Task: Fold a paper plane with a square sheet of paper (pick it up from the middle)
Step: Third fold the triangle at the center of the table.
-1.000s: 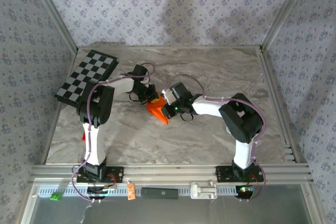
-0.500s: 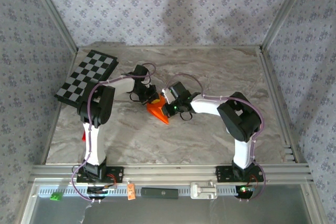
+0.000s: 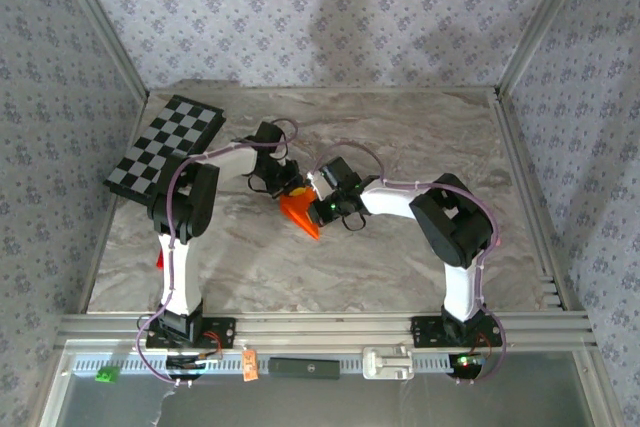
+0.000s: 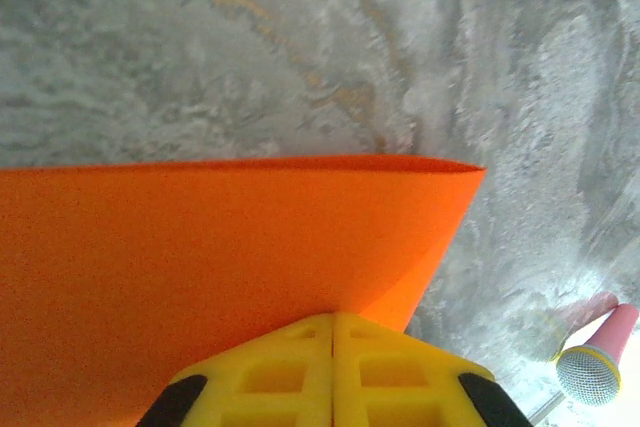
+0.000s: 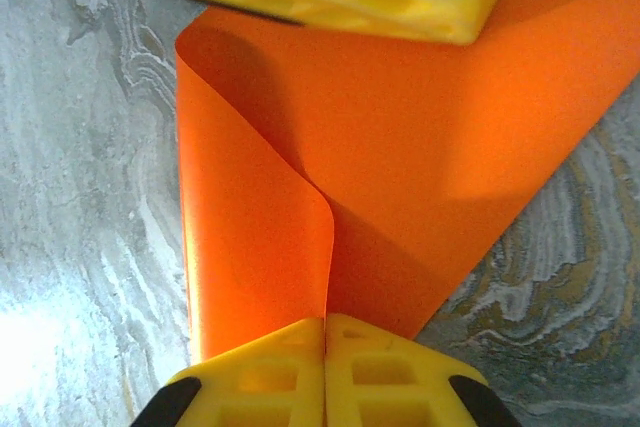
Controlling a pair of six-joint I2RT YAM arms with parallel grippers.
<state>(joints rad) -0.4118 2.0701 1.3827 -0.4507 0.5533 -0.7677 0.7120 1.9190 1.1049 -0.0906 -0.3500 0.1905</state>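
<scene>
Two hands are gripping one orange sheet (image 3: 301, 215) a little left of the tabletop's (image 3: 400, 267) middle. The left hand (image 3: 287, 188) is clamping the sheet's far part, its yellow fingers shut tight on a flat layer in its wrist view. The right hand (image 3: 320, 207) is clamping the near-right part, fingers likewise pressed together on the paper where a loose flap is curling over.

Over the last second the right hand has been creeping leftward toward the left one, while the left is now moving faster, and the orange patch seen from above is looking slightly narrower. This is probably meaning that a flap is being carried across but not yet pressed down: the curl in the right wrist view is staying rounded, with no sharp crease along it. The sheet is looking partly folded, tapering toward the near side, and is not yet reading as a finished plane.

The hands are working very close together, so any further closing is risking a bump between them. Whether the sheet's tip is touching the marble cannot be told. Open tabletop is lying to the near side and right, and the checkerboard (image 3: 165, 145) is sitting well apart at the far left.
</scene>
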